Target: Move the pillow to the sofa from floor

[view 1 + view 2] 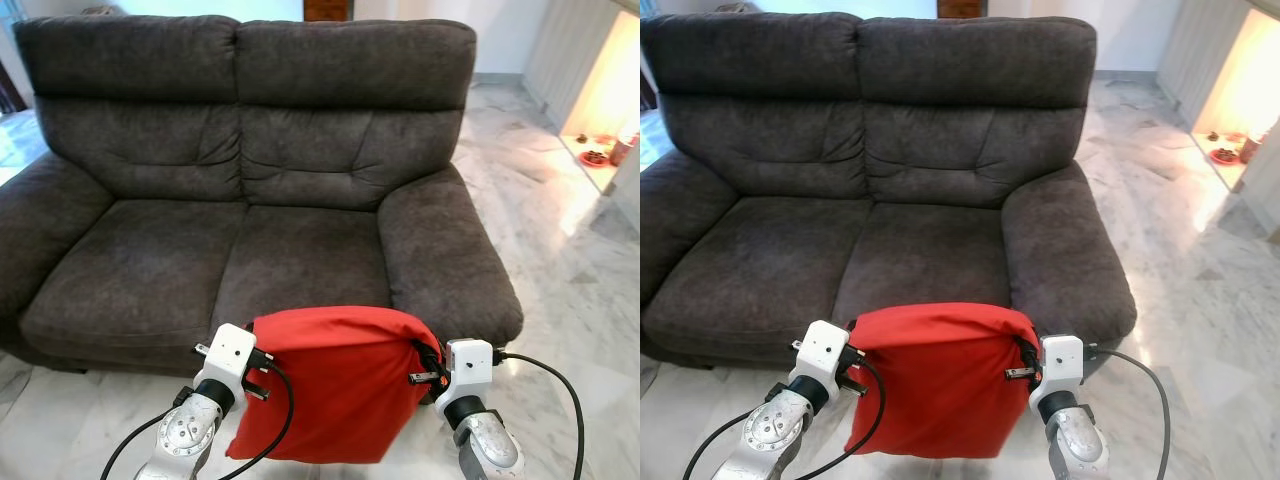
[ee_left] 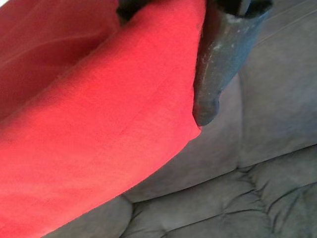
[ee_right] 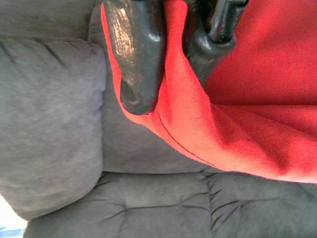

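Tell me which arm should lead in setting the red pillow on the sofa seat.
Neither clearly. The left gripper and right gripper each pinch an upper corner of the red pillow, level with each other. It hangs before the sofa's right seat, so the right has a slight edge.

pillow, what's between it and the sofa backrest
Only bare seat cushion lies between the red pillow and the backrest, as the left eye view shows. The left gripper and right gripper hold the pillow by its top corners.
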Robot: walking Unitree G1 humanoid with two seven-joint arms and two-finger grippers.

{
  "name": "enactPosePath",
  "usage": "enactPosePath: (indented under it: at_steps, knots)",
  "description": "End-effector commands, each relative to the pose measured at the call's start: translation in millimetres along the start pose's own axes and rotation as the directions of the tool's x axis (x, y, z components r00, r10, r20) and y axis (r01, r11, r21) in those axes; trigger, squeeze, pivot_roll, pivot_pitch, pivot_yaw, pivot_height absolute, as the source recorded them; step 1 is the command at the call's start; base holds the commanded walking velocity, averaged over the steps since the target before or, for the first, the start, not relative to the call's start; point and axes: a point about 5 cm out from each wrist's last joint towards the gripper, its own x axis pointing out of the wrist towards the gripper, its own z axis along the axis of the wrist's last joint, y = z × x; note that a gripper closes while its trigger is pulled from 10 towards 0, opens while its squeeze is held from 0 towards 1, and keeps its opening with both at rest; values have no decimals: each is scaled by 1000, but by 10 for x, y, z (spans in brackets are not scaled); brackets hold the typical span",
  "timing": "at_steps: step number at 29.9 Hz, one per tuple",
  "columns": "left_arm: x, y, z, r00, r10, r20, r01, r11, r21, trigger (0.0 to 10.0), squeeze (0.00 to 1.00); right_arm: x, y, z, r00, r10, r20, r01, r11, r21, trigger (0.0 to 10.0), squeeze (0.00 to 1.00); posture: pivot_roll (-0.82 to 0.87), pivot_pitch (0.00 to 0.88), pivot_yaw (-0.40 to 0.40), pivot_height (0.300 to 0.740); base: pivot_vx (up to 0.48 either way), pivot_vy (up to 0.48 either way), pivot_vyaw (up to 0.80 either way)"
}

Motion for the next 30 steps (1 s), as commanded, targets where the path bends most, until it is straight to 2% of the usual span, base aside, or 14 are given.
enactPosePath:
  at_steps: [1,7,8,17,21,25,30]
  knots:
    - [-48,315,109,987,148,65,-149,989,14,10000,0,-39,-179,156,994,-68,85,70,997,-12,10000,0,-3,100,27,740,0,0,0]
    - [-48,343,163,982,161,94,-165,986,31,10000,0,-33,-120,189,993,-49,104,51,999,-19,10000,0,5,103,27,740,0,0,0]
    - [-50,362,197,978,178,112,-183,982,35,10000,0,-39,-108,236,990,-45,135,46,999,-9,10000,0,4,101,26,740,0,0,0]
    - [-42,399,243,970,203,132,-210,977,40,10000,0,-21,-151,376,982,-50,183,53,999,-12,10000,0,3,103,27,740,0,0,0]
    - [-13,426,344,960,218,174,-230,972,54,10000,0,-17,-116,475,978,-16,210,29,998,-58,10000,0,9,98,28,740,241,0,0]
    - [4,438,421,955,221,199,-235,971,49,10000,0,-24,-112,566,967,-23,252,33,999,-39,10000,0,7,103,27,740,249,0,0]
    - [19,422,451,952,221,210,-233,972,34,10000,0,-26,-102,576,965,-28,259,36,999,-26,10000,0,9,103,27,740,254,0,0]
